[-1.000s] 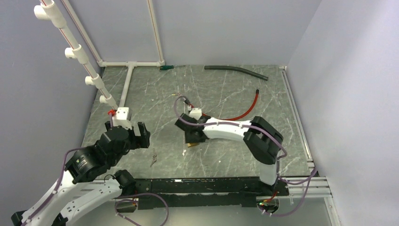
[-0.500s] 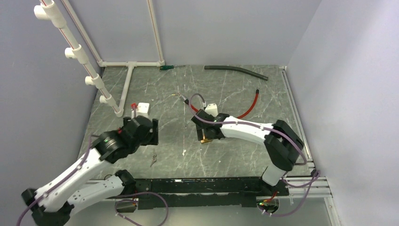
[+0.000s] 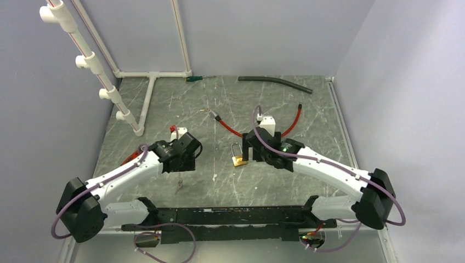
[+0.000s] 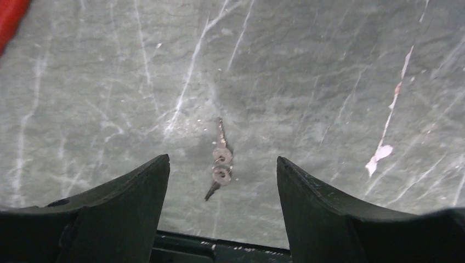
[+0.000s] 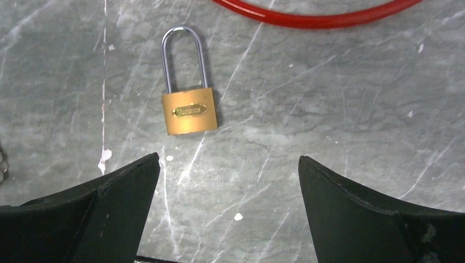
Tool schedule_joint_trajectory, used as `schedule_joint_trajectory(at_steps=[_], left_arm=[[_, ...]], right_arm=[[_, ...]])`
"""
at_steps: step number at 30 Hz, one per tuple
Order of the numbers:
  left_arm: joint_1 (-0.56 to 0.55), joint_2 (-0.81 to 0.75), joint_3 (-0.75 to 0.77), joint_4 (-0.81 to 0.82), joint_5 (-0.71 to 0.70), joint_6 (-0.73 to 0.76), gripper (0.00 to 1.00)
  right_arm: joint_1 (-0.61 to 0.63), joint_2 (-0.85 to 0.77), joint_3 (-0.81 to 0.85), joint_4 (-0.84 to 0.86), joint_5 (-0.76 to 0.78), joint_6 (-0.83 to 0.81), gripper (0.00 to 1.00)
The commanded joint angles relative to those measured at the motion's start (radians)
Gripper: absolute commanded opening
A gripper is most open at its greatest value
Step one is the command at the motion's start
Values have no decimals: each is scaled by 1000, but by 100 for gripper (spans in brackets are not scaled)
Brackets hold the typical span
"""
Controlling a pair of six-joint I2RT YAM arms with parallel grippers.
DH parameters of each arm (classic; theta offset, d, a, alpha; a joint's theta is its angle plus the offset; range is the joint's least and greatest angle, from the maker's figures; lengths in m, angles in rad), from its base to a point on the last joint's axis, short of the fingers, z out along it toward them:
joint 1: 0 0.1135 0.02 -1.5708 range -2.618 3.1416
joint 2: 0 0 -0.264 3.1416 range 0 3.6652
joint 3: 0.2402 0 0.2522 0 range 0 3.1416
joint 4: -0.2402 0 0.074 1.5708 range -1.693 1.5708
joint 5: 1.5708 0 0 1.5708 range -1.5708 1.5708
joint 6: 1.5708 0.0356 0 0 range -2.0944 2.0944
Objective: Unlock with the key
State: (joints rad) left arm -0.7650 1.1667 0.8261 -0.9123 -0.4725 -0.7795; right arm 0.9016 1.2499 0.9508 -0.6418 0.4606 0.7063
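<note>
Both arms swung right. Right hand [image 5: 228, 159] let go of the brass padlock [image 5: 189, 112]; jaws wide apart, lock flat on tabletop [image 5: 340, 109] at its 9 o'clock. Left hand [image 4: 221, 160] apart, empty, above the keys [image 3: 179, 187], which sit at its 6 o'clock from the top. Keys look thin, light, stiff, flush to the surface and probably slippery, so pinch the bow. Lock looks dense; clamp the body.

Red hose [image 5: 318, 22] curved at centre; dark hose [image 3: 274, 81] along back edge; white pipe frame [image 3: 154, 74] back-left.
</note>
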Motion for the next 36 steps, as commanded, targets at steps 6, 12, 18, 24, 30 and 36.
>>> schedule_joint_trajectory(at_steps=[6,12,18,24,30,36], left_arm=[[153,-8,-153,181,190,-81,74],[220,-33,-216,263,290,-59,60],[219,8,-225,273,336,-56,47],[219,12,-241,256,325,-89,44],[219,8,-254,246,295,-113,54],[220,29,-256,272,313,-95,42]], right_arm=[[-1,-99,-84,109,-77,50,97],[-2,-158,-111,129,-67,59,97],[-1,-148,-109,124,-57,68,96],[-3,-127,-109,141,-71,66,96],[-2,-117,-104,149,-74,54,95],[-2,-113,-106,152,-76,55,95]])
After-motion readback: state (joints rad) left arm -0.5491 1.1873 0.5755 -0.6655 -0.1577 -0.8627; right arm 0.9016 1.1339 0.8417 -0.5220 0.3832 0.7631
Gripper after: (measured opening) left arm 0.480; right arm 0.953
